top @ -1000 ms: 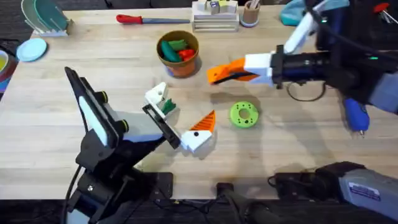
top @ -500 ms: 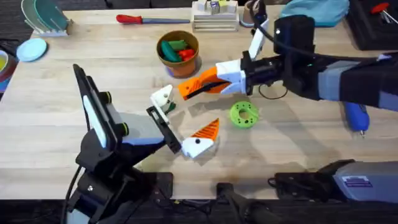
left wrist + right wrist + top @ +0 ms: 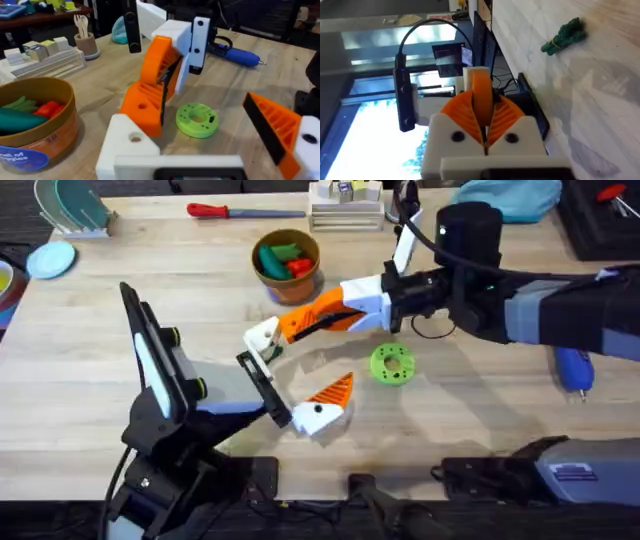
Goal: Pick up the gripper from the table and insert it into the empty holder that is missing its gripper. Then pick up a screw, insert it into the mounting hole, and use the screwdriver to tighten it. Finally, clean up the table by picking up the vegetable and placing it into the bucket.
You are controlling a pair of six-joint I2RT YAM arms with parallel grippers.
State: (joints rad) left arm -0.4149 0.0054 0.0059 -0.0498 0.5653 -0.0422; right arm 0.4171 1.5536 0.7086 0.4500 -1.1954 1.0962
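Now the right gripper [image 3: 300,325], clamped on the orange gripper [image 3: 481,102], touches the white holder [image 3: 261,335].

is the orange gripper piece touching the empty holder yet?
Cannot tell. In the left wrist view the gripper overlaps the pointed top of the holder: no gap is visible, but no plain contact either. From overhead they merely sit edge to edge.

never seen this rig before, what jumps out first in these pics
The right gripper, white with orange ribbed pads, stretches across mid-table, its fingers shut on the orange gripper, tip at the white holder. Behind sits the terracotta bucket of toy vegetables; beside it lies a bright-green disc.
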